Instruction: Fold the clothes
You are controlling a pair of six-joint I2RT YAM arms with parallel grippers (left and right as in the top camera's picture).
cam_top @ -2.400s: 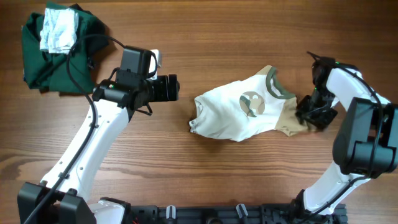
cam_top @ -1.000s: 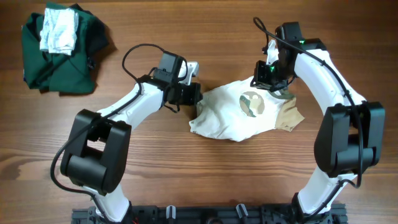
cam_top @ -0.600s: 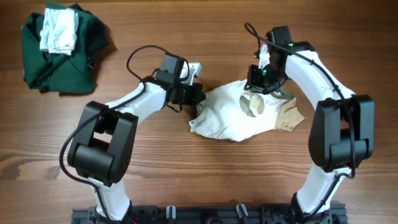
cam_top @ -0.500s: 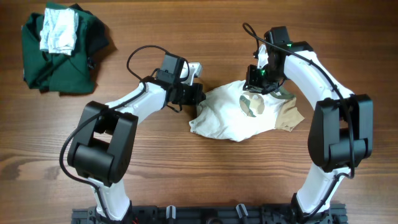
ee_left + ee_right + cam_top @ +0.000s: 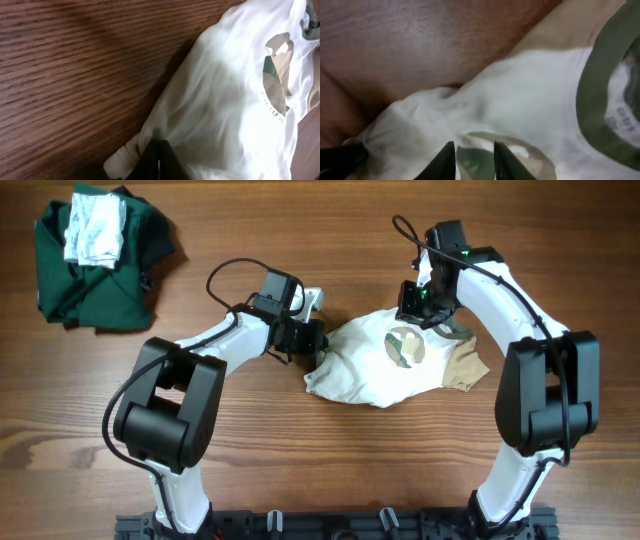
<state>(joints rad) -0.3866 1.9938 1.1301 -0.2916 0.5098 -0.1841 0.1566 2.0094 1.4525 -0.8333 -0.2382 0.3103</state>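
The shirt (image 5: 390, 365) lies flat in the middle of the table (image 5: 300, 480), with its tan part at the right end and its green collar near the top. It looks just the same as it did a moment ago, so no fold has been made yet. What has changed is the arms. A little while back they were both off to the sides, the left one well away on the left and the right one down by the tan end. Now both have come in close. The left fingers (image 5: 314, 343) are at the left edge of the shirt and they are pressed together. In the left wrist view the white cloth bunches up right by the dark tips, but I cannot tell if any cloth is pinched between them. The right fingers (image 5: 418, 315) have swung up to the top of the shirt, beside the collar, and they are a little way apart over the top of the round green picture (nothing is held there yet). I think this means the arms are getting set to grab the shirt, and the folding is only about to start. The green pile (image 5: 95, 275) in the upper left, with a white cloth (image 5: 95, 228) on top, has not been touched.
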